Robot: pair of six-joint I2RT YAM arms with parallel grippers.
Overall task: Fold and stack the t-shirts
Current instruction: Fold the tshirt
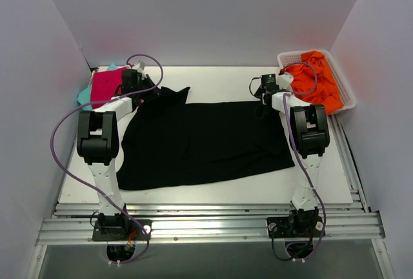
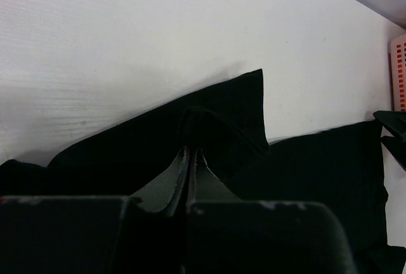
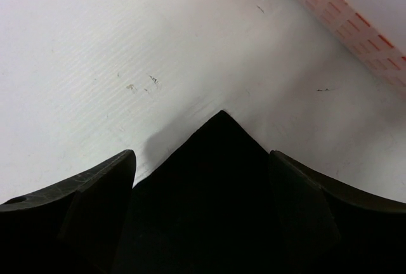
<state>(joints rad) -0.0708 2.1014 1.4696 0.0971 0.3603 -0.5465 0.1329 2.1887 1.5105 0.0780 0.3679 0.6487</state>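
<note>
A large black t-shirt (image 1: pixel 206 140) lies spread flat across the middle of the table. My left gripper (image 1: pixel 150 92) is at its far left part, shut on a pinched fold of the black cloth (image 2: pixel 222 109), which peaks up at the fingertips of the left gripper (image 2: pixel 190 151). My right gripper (image 1: pixel 262 101) stands open over the shirt's far right corner (image 3: pixel 219 185), and that pointed corner lies between the two fingers of the right gripper (image 3: pixel 202 156). A magenta-pink t-shirt (image 1: pixel 106 85) lies on a teal one (image 1: pixel 84 95) at the far left corner.
A white basket (image 1: pixel 349 93) holding orange cloth (image 1: pixel 317 80) stands at the far right, close beside the right arm; its rim shows as the basket edge (image 3: pixel 346 17) in the right wrist view. White walls close in the table on three sides.
</note>
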